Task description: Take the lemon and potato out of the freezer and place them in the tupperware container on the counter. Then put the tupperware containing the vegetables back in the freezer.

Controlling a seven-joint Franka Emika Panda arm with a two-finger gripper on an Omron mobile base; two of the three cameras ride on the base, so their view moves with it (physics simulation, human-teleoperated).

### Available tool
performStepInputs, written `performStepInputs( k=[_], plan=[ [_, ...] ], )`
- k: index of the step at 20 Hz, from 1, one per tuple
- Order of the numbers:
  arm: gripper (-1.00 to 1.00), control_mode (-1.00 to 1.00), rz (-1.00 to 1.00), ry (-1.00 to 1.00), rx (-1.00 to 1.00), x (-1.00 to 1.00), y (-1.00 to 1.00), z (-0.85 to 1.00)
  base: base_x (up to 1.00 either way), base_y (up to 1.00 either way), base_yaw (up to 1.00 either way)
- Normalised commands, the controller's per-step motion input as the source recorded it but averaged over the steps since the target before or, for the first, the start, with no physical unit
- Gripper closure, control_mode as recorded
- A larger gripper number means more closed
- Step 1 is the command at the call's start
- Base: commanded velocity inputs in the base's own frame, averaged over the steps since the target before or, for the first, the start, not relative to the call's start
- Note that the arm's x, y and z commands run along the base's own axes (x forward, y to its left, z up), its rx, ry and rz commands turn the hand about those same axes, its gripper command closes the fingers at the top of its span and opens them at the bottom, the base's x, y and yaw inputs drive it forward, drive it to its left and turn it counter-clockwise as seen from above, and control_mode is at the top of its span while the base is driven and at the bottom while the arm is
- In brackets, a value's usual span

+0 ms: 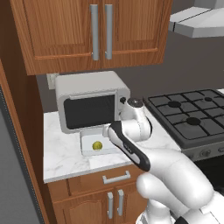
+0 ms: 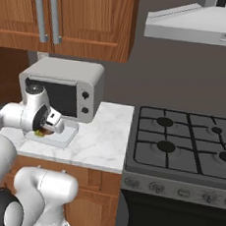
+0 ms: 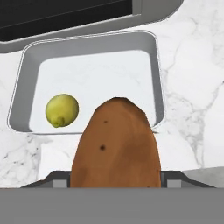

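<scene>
- One potato (image 3: 116,146) sat clamped in the gripper (image 3: 116,177), above the tray's near rim.
- One lemon (image 3: 61,110) lay inside the single tray (image 3: 26,78) on the counter (image 3: 192,87), before the microwave (image 1: 92,103).

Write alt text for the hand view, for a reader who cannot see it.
A brown potato held in the gripper hangs above the near rim of the tupperware container, where the lemon already lies. The container sits on the counter before the microwave.
</scene>
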Motion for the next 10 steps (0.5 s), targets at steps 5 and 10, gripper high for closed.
performStepInputs(
  k=[5,10],
  plan=[
    [1.0,-1.0,-0.02,-0.05,0.0,0.26,0.07,-0.2,0.0,0.0,0.0],
    [1.0,-1.0,-0.02,0.0,0.0,0.49,0.18,-0.19,0.0,0.0,0.0]
  ],
)
